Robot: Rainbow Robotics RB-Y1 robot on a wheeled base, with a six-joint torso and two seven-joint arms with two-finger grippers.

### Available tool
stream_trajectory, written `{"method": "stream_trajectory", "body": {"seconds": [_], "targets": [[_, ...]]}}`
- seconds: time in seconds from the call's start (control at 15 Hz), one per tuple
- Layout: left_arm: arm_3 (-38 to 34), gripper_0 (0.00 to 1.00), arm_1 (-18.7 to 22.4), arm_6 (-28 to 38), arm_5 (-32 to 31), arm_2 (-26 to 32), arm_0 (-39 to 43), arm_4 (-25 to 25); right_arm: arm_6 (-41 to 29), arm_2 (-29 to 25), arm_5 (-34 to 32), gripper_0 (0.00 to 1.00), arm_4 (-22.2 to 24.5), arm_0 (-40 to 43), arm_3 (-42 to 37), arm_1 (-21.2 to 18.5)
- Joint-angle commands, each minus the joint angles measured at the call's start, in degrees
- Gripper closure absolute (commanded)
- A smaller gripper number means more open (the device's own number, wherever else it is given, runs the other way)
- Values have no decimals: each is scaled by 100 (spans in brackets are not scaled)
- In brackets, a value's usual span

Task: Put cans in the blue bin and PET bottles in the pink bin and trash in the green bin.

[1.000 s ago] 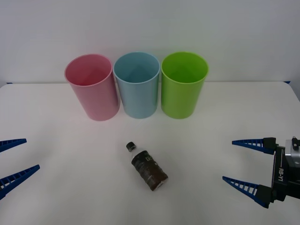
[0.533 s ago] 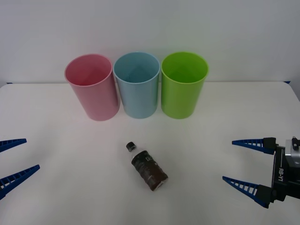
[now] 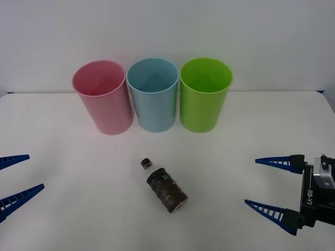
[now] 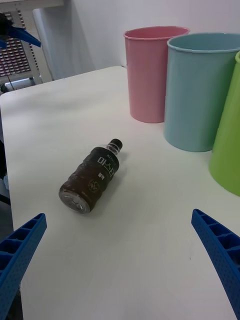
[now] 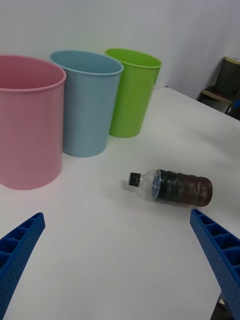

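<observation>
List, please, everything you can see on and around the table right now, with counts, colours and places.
pink bin: one, pink, back of the table, leftmost of the row, upright.
blue bin: one, light blue, middle of the row, upright.
green bin: one, lime green, rightmost of the row, upright.
PET bottle: one, clear with dark cap and brown label, lying on its side in front of the bins, cap toward them.
table: one, white.
left gripper: blue fingers, open, at the left edge.
right gripper: blue fingers, open, at the right edge.
</observation>
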Motion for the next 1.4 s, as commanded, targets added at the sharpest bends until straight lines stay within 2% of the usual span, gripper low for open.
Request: {"method": "stream_trajectory", "body": {"seconds": [0.07, 0.2, 0.4, 0.6, 0.73, 1.13, 1.4], "targets": [[0, 0, 0, 0, 0, 0, -1, 0, -730, -54, 11, 0, 298, 7, -668, -72], [0, 0, 0, 0, 0, 0, -1, 0, -1416, -54, 72, 0, 711, 68, -1274, -81], [0, 0, 0, 0, 0, 0, -1, 0, -2418, 455, 678, 0, 1309, 297, -2048, -230], [0, 0, 0, 0, 0, 0, -1, 0, -3384, 1044, 960, 0, 2258, 297, -2672, -186], [0, 0, 0, 0, 0, 0, -1, 0, -4052, 1519, 995, 0, 3119, 183, -3014, -107], [0, 0, 0, 0, 0, 0, -1, 0, -5643, 3074, 995, 0, 5088, -644, -3023, -63], [0, 0, 0, 0, 0, 0, -1, 0, -5986, 3760, 1004, 0, 5976, -1048, -2557, 157]]}}
